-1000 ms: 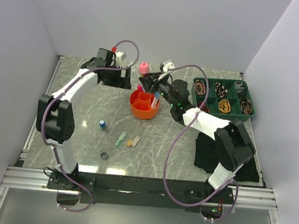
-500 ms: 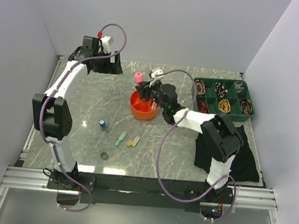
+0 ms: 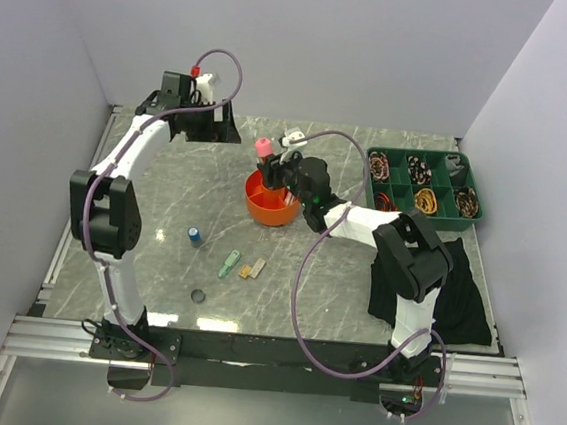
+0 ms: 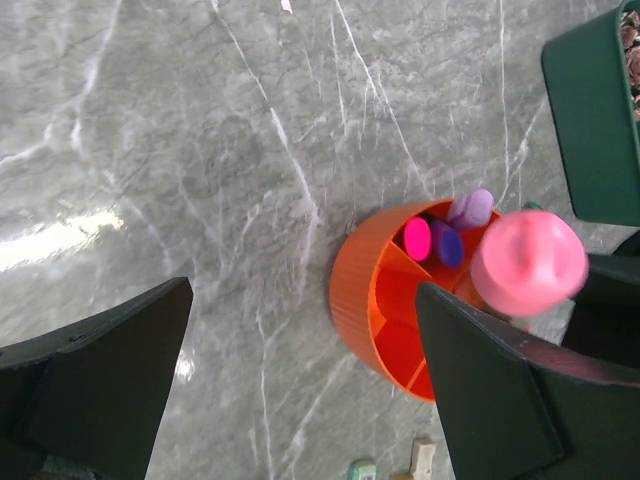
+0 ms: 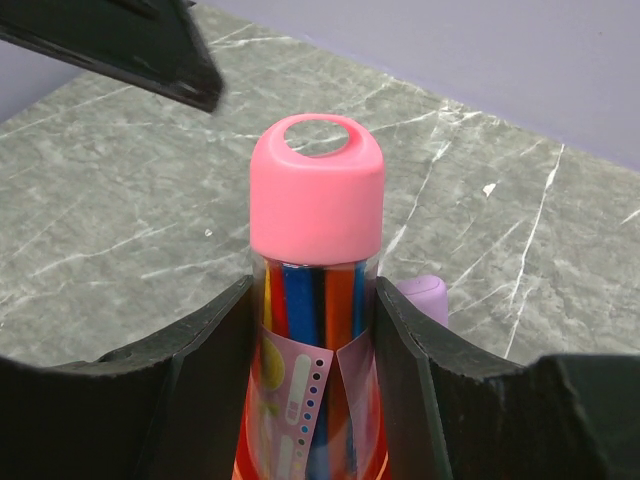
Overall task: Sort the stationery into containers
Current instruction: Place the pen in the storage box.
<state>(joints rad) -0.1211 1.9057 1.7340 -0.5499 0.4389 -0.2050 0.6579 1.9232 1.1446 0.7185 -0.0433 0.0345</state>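
Note:
My right gripper (image 5: pixel 312 330) is shut on the pink tube (image 5: pixel 315 290), a clear tube of coloured pens with a pink cap, held upright over the orange pot (image 3: pixel 270 201). The tube's cap shows in the top view (image 3: pixel 264 147) and the left wrist view (image 4: pixel 528 262). Markers with pink and purple caps (image 4: pixel 447 228) stand in the pot (image 4: pixel 375 300). A small blue cylinder (image 3: pixel 194 235), green clip (image 3: pixel 229 264) and yellow eraser (image 3: pixel 252 268) lie on the table in front of the pot. My left gripper (image 3: pixel 209 125) is open and empty, high at the back left.
A green divided tray (image 3: pixel 422 186) with coiled bands stands at the back right. A black cloth (image 3: pixel 427 287) lies under the right arm at the right. A small dark cap (image 3: pixel 197 295) lies near the front left.
My right gripper has carried the pink tube down over the orange pot. My left arm swung back and left, away from the pot, toward the rear wall.

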